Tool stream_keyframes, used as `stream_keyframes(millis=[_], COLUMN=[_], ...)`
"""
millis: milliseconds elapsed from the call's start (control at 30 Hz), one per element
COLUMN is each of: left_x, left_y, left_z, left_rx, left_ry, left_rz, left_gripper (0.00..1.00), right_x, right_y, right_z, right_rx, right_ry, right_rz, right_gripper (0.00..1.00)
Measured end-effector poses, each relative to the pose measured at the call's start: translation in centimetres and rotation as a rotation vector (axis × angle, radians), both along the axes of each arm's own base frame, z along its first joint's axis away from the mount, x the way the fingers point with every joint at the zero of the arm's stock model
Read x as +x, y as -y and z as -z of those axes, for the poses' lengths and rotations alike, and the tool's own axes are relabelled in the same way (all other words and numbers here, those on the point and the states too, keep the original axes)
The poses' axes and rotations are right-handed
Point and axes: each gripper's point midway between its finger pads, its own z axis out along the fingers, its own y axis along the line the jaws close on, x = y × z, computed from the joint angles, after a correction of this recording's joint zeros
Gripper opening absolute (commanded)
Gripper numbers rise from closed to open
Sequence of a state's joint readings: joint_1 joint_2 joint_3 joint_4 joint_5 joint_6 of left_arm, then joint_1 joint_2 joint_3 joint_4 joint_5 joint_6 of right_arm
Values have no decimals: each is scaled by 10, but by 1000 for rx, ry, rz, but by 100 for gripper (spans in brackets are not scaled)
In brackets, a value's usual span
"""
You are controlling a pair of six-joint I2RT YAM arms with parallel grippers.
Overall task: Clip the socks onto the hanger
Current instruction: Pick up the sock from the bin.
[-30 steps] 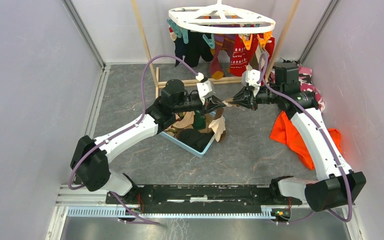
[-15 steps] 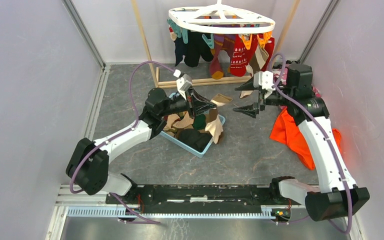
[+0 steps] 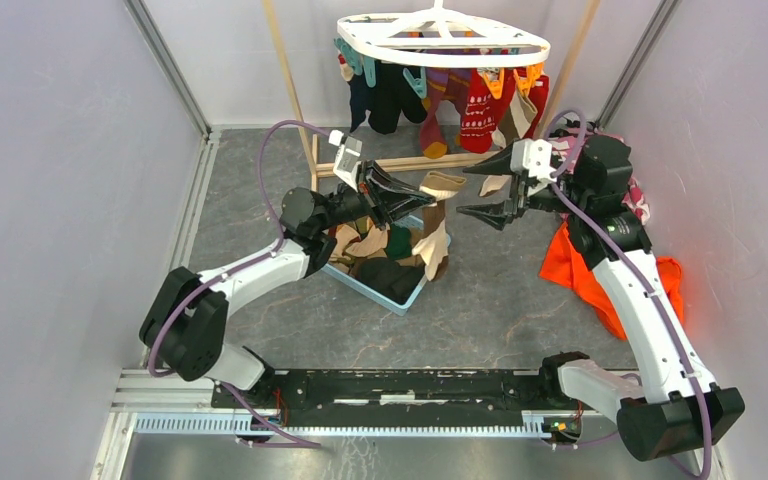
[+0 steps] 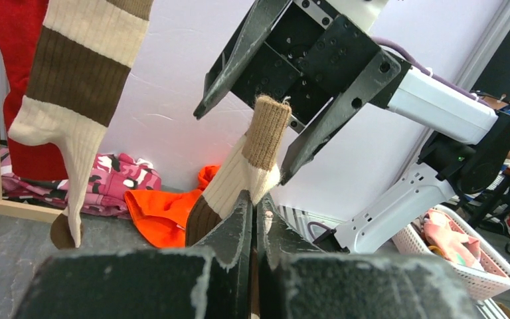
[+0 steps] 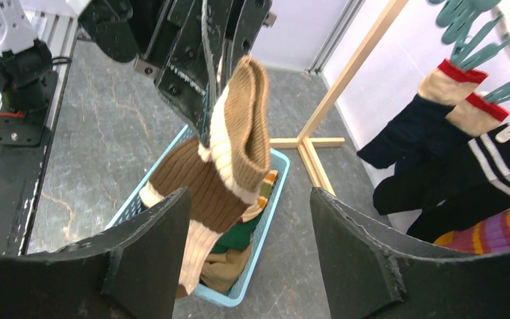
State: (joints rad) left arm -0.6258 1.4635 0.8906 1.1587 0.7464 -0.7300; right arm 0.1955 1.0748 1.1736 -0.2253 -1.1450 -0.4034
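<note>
left gripper [image 3: 416, 202]: clenched on the striped sock [image 3: 438, 215] just below its cuff. Fingers are pressed flat together, tips pointing to 3 o'clock in the top view.
right gripper [image 3: 462, 191]: released, jaws spread wide either side of the cuff. The right wrist view shows a gap on both sides.
striped sock: ribbed knit with a tan cuff, then cream and brown bands. The cuff stands up from the grip and the foot droops to 6 o'clock over the basket [image 3: 401, 301].
hanger [image 3: 530, 45]: white plastic oval with cross bars at 12 o'clock, carrying teal and orange clips. Navy socks [image 3: 385, 95] and red patterned socks [image 3: 482, 105] hang from it.
basket: light blue plastic, rectangular, at centre, with soft socks piled inside.
orange cloth [image 3: 580, 270]: plain and crumpled, at 3 o'clock.
hidden: the held sock covers part of the pile. The pink camouflage garment [image 4: 116, 179] sits mostly behind the right arm in the top view. The hanger's top is cut off by the frame edge.
</note>
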Motion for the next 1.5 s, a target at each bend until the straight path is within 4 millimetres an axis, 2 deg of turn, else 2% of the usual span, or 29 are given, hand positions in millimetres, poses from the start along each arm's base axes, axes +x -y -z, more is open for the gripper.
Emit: stream_keyframes(millis=[167, 400, 600, 633, 733, 933, 1033, 1233, 1433, 1500], left_x=[-3, -4, -5, -5, -4, 9, 20, 28, 31, 37], left_y=[2, 3, 2, 2, 3, 6, 1, -21, -23, -24], left_z=[-6, -18, -21, -21, -19, -6, -1, -18, -32, -36], left_rx=[-23, -60, -68, -69, -63, -13, 22, 45, 47, 41], left_ry=[-8, 4, 13, 13, 1, -53, -66, -3, 20, 2], left_rz=[36, 63, 65, 65, 60, 18, -37, -145, -175, -202], left_gripper=[2, 2, 4, 6, 10, 35, 48, 75, 96, 100], right_x=[0, -1, 0, -1, -1, -1, 6, 19, 26, 29], right_y=[-6, -15, -16, -16, -17, -14, -2, 23, 38, 42], right_z=[-18, -25, -28, -29, -30, -29, -27, -22, -26, -28], right_rx=[50, 75, 86, 88, 91, 93, 80, 61, 61, 61], right_ry=[19, 20, 17, 16, 10, -10, -19, -34, -22, -22], right_rz=[-13, -44, -46, -49, -52, -52, -10, 113, 227, 263], right_gripper=[55, 34, 3, 0, 0, 0, 0, 0, 0, 0])
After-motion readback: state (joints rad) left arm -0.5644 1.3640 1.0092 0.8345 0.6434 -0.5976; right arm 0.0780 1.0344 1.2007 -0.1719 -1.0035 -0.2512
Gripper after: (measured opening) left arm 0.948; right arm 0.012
